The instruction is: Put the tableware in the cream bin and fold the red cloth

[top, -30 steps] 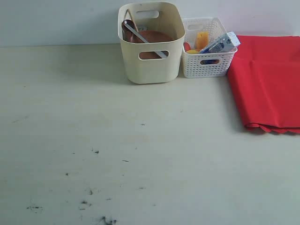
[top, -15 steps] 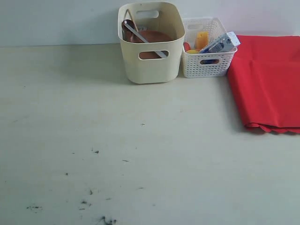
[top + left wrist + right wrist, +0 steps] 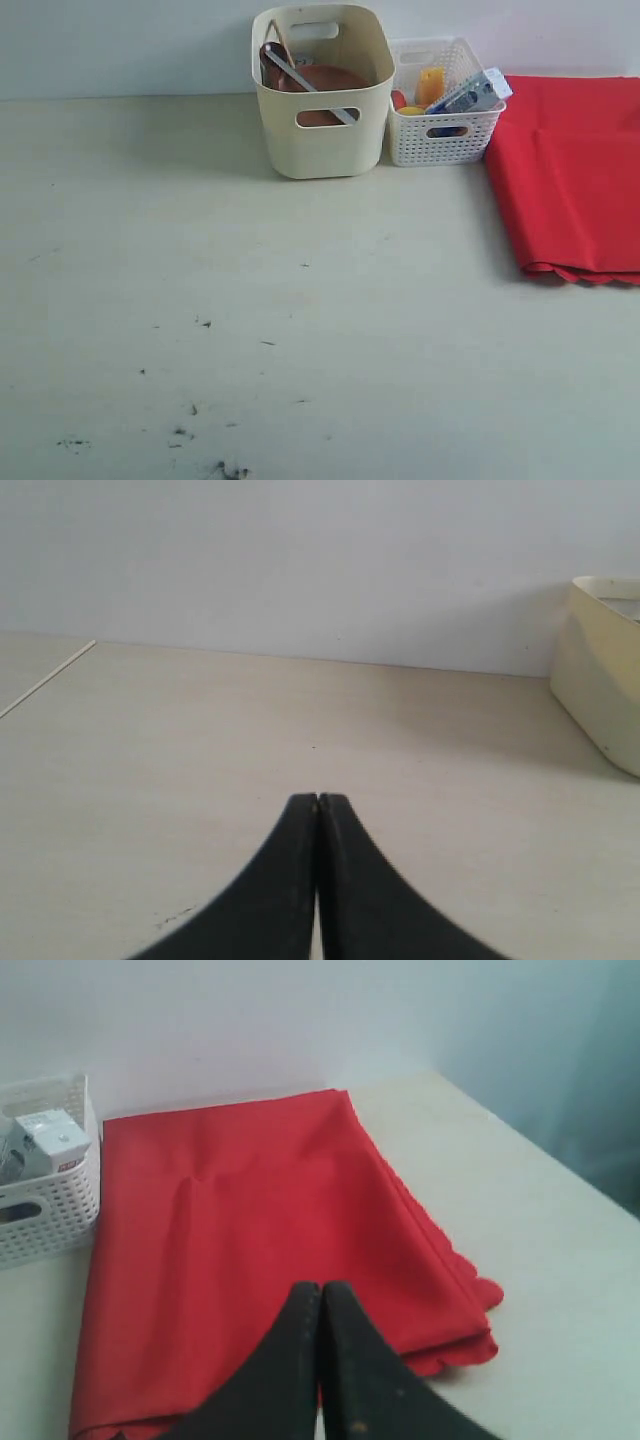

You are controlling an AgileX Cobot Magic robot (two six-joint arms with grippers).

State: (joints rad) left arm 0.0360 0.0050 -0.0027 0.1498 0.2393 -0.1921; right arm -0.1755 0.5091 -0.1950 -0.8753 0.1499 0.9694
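Observation:
The cream bin stands at the back of the table and holds the brown wooden plate, a metal knife and a dark spoon leaning against its wall. The red cloth lies folded in layers at the right, scalloped edges toward the front. Neither arm shows in the exterior view. My left gripper is shut and empty above bare table, the cream bin off to its side. My right gripper is shut and empty, raised in front of the red cloth.
A white lattice basket stands between the bin and the cloth, holding a milk carton, yellow cheese and other food. The same basket shows in the right wrist view. Small dark specks dot the front left of the table.

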